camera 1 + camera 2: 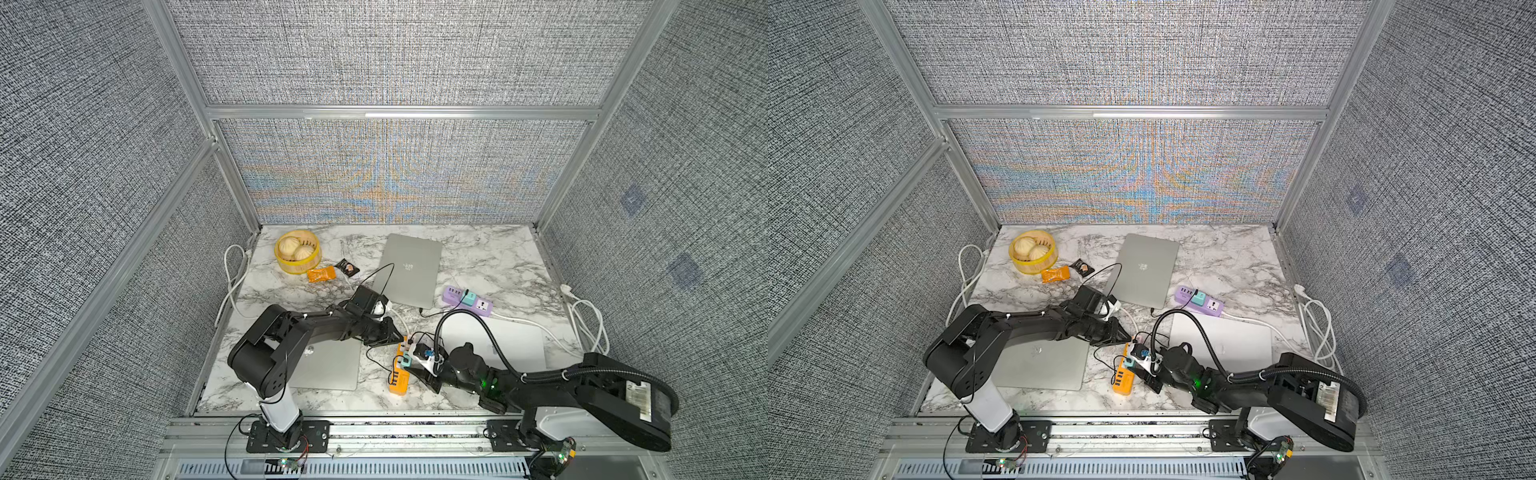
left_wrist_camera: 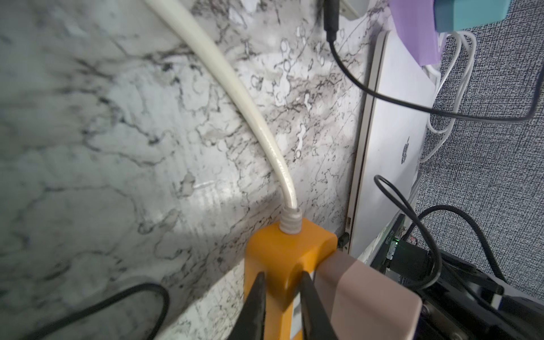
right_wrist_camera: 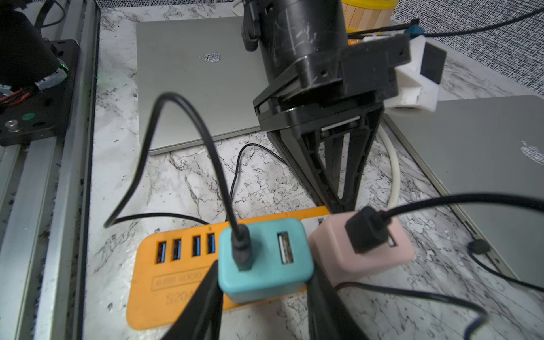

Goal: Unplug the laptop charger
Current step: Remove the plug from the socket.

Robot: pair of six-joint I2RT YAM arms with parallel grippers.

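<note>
Marble-patterned counter [image 1: 478,257] fills my feed, and nearest me, about centre, lies the orange power strip [image 3: 164,282]. My right gripper [image 3: 265,275] is clenched around the teal charger [image 3: 263,284], one finger on each side. By my judgement that charger still sits in its socket, so the grasp is made and the pull remains. At the strip's far end my left gripper [image 3: 338,203] has its fingers closed on the strip, just beside the pink charger [image 3: 329,253]. Farther back lie a closed laptop [image 1: 409,266], a purple power strip [image 1: 467,301] to its right and a steamer basket [image 1: 297,251] far left. Grey fabric walls [image 1: 374,174] enclose everything.
</note>
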